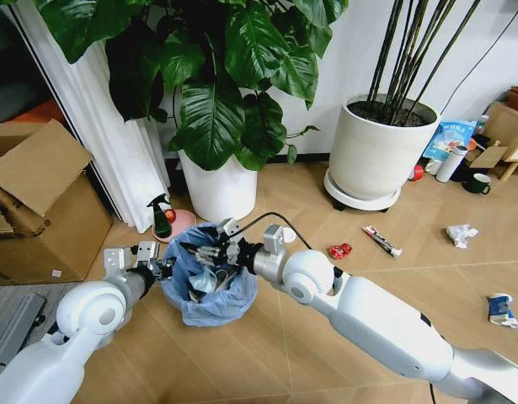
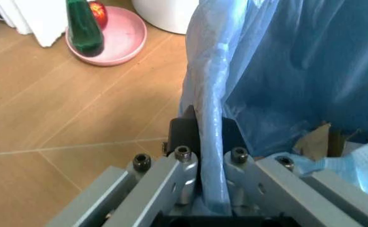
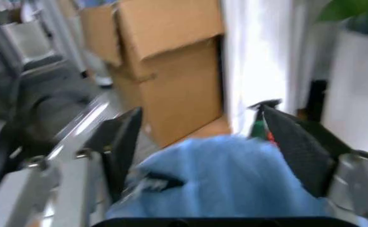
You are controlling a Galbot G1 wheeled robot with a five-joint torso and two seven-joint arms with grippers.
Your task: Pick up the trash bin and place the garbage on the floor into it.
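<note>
Pale blue plastic lines the small trash bin [image 1: 210, 282], which sits low near the middle of the herringbone floor [image 1: 292, 337], just in front of a big white plant pot [image 1: 219, 187]. The left gripper [image 1: 162, 269] is clamped on the bin's rim at its left side, liner pinched between the fingers [image 2: 182, 165]. The right gripper [image 1: 210, 251] hangs over the bin's mouth, jaws spread apart. Garbage lies farther right: a red wrapper [image 1: 339, 250], a long thin wrapper [image 1: 382, 241], a white tissue wad [image 1: 461, 235] and a blue-white packet [image 1: 500, 310].
</note>
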